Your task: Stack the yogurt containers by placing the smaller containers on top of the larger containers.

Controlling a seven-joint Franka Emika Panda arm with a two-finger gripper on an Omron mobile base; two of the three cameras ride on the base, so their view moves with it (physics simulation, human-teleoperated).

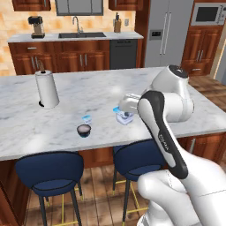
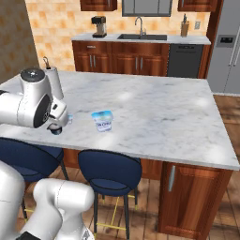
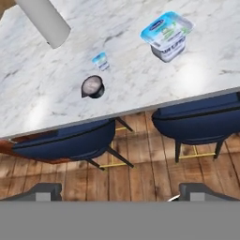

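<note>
The large tub [image 3: 167,36], a squarish white translucent yogurt container with a light-blue lid, stands upright on the marble desk [image 1: 106,95] close to the front edge, and it serves as the landmark here. In the left base view the tub [image 1: 123,116] sits partly behind the robot's white forearm, and in the right base view the tub [image 2: 102,120] stands in the open on the stone. The tiny white cup [image 1: 87,118] with a light-blue top stands to the left of the tub and apart from it, at about the same depth on the desk. The dark cup [image 1: 84,130] with a pale top sits just in front of that white cup, farther from the tub and nearer the desk's front edge; in the hand view the dark cup [image 3: 93,86] and the white cup [image 3: 100,60] lie close together but do not touch. Nothing rests on the tub's lid. A tall paper towel roll [image 1: 46,89] stands well to the left of the tub, farther back on the desk. Two blue stools [image 1: 50,172] stand on the wooden floor below the desk edge, one beneath the tub. The gripper [image 3: 120,191] hangs out over the floor in front of the desk, short of the tub, its jaws spread wide and holding nothing.
</note>
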